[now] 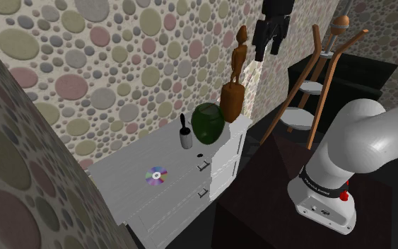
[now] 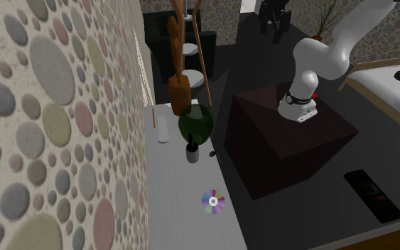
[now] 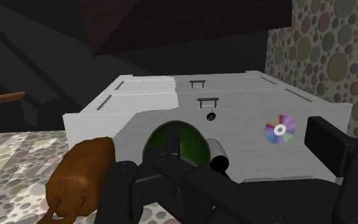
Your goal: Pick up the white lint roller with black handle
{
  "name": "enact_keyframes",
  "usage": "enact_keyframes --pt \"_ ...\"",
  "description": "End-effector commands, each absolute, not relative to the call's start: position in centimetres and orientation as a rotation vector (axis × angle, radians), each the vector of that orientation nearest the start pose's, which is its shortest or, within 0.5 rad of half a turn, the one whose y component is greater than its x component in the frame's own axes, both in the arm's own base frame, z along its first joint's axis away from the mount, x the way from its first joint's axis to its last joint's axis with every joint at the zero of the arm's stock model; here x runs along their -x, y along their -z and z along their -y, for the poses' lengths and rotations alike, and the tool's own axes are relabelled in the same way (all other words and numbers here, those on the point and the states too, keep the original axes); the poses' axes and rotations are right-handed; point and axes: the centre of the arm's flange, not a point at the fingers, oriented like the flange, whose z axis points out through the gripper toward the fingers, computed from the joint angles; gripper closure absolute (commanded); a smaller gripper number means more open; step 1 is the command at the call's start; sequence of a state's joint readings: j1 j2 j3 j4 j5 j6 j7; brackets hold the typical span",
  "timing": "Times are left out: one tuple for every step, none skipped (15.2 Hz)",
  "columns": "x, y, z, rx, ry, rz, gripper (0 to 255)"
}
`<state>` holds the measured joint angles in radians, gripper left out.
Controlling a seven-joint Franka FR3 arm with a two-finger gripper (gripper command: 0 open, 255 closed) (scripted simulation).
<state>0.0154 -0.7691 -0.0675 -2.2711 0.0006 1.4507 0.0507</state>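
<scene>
The lint roller stands upright on the white dresser, thin black handle up, pale grey roll at the bottom. It is right beside a dark green vase. My black gripper hangs high above the dresser's far end, well away from the roller, open with nothing between its fingers. In the second exterior view the roller is in front of the vase and the gripper is at the top. In the wrist view the roller shows far below, between the spread fingers.
A tall brown wooden figure stands behind the vase. A shiny disc and a small black item lie on the dresser top, with a white oblong near the wall. The spotted wall borders the dresser. A wooden rack stands beyond the dark stand.
</scene>
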Motion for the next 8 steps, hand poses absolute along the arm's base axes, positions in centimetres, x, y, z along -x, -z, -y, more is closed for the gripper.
enact_keyframes --pt "-29.9 -61.4 2.3 3.091 -0.082 -0.128 0" --pt "-31.0 -60.6 2.0 3.094 -0.088 -0.129 0" --pt "-32.0 -59.7 1.8 3.096 -0.095 -0.130 0" --pt "-33.1 -58.9 1.5 3.099 -0.102 -0.131 0" --pt "-34.1 -58.0 1.3 3.102 -0.109 -0.132 0" --pt "-35.2 -57.2 1.0 3.104 -0.116 -0.133 0" --pt "-36.2 -56.3 0.8 3.107 -0.123 -0.134 0" --pt "-37.3 -55.4 0.5 3.110 -0.129 -0.135 0"
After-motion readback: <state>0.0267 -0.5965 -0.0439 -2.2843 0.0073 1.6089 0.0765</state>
